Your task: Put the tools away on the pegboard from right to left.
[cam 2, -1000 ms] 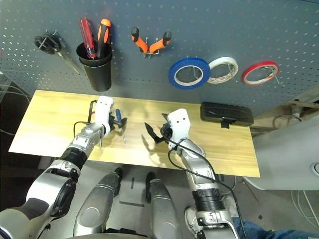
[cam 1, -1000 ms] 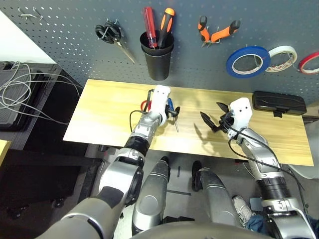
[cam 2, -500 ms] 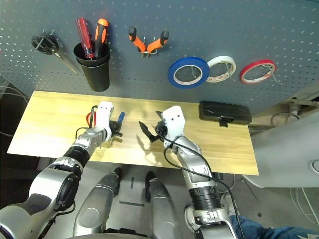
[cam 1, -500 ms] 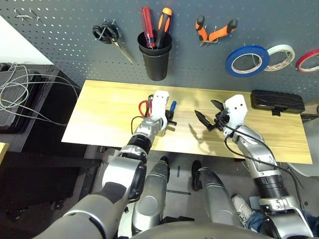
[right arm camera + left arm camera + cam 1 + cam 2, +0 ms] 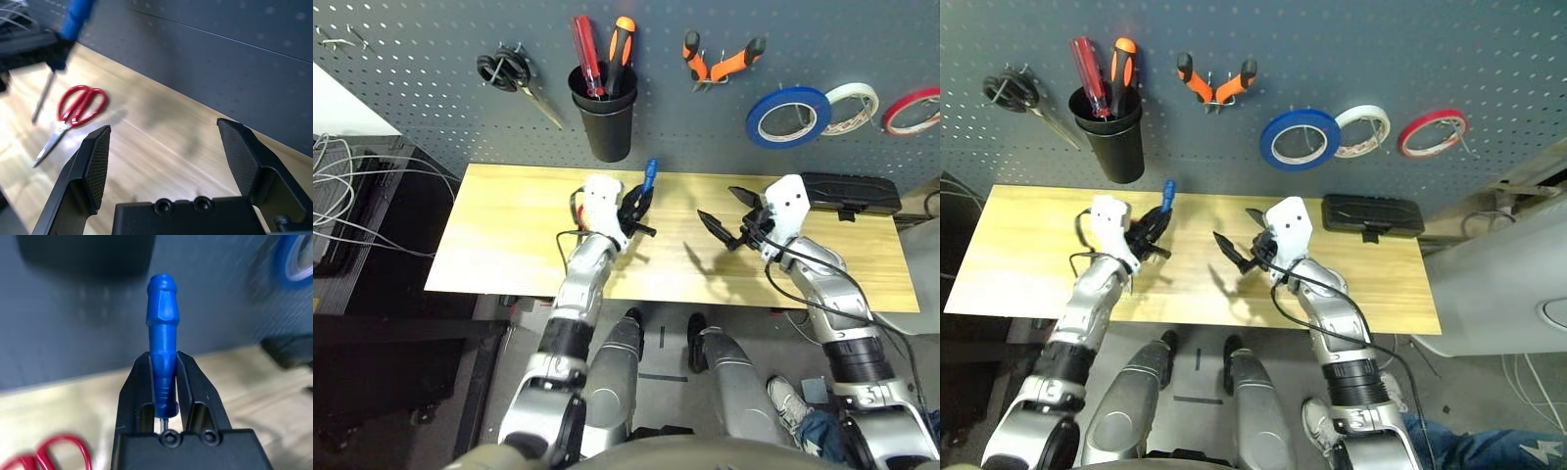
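Note:
My left gripper [image 5: 639, 208] is shut on the small blue-handled screwdriver [image 5: 161, 323], held above the table with the handle pointing toward the pegboard [image 5: 431, 117] and the thin shaft toward the wrist. The red-handled scissors [image 5: 80, 105] lie flat on the wood beside that arm. My right gripper [image 5: 722, 208] hovers over the table's middle, open and holding nothing. On the pegboard hang the orange-and-black pliers [image 5: 720, 61] and the blue tape ring [image 5: 788, 116].
A black cup [image 5: 604, 122] on the pegboard holds a red and an orange screwdriver. Black-handled scissors [image 5: 514, 76] hang to its left. White tape [image 5: 850, 106] and red tape [image 5: 913, 110] hang at the right. A black case [image 5: 847, 193] lies on the table [image 5: 509, 235].
My left gripper has closed on the blue screwdriver and lifted it off the table toward the pegboard. The right gripper stays open in about the same place.

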Tool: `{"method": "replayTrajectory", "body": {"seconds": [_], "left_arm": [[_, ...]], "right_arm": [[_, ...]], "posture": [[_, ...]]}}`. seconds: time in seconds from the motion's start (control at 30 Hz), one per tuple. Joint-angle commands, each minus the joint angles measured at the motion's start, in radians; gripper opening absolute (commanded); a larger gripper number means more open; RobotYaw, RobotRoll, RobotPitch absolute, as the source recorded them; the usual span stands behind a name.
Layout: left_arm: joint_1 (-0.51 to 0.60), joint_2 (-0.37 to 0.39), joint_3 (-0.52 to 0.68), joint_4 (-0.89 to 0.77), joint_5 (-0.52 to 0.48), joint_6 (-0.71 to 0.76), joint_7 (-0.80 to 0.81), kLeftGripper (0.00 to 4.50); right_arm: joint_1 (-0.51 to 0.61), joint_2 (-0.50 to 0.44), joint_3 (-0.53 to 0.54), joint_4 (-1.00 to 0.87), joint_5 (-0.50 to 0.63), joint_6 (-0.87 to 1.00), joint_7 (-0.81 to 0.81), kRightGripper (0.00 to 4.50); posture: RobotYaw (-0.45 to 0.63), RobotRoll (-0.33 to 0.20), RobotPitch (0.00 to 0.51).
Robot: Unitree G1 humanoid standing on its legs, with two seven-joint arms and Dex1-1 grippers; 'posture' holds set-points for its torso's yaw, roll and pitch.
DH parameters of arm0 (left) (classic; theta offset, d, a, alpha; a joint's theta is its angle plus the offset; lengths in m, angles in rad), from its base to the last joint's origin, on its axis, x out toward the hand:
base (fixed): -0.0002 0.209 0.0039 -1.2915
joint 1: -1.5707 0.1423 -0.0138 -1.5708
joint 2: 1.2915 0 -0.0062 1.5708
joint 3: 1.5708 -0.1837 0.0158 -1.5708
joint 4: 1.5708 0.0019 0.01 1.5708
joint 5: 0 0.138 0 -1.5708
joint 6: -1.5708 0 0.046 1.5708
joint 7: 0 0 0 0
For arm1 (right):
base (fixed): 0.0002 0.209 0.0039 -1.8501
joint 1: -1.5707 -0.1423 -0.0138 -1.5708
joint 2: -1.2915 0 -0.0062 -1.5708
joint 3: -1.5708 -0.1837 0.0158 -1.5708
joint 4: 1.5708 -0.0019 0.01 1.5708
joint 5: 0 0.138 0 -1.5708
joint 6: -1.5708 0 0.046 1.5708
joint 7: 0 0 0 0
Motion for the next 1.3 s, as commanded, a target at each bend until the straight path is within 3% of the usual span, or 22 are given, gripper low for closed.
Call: {"method": "replayTrajectory", "body": {"seconds": [0.03,0.33,0.77,0.97,1.3], "left_arm": [[0.041,0.024,-0.056,-0.071,-0.018,-0.019,-0.074,0.53],[-0.022,0.036,-0.063,-0.23,-0.129,-0.014,-0.13,0.53],[-0.34,0.033,0.057,-0.247,-0.256,0.041,-0.024,0.53],[-0.426,0.046,0.125,-0.207,-0.291,0.02,0.008,0.53],[-0.474,0.036,0.146,0.042,-0.206,-0.183,0.011,0.53]], "right_arm": [[0.0,-0.01,0.011,0.025,0.008,0.002,0.03,4.5],[-0.11,0.045,0.008,-0.002,0.065,0.023,0.046,4.5],[-0.181,0.066,0.033,-0.043,0.091,0.045,0.076,4.5],[-0.207,0.102,0.039,-0.084,0.122,0.077,0.071,4.5],[-0.263,0.161,0.032,-0.061,0.115,0.043,0.031,4.5]], "posture": [[0.15,0.0,0.271],[0.16,0.0,0.273],[0.15,0.0,0.276],[0.15,0.0,0.273],[0.15,0.0,0.272]]}}
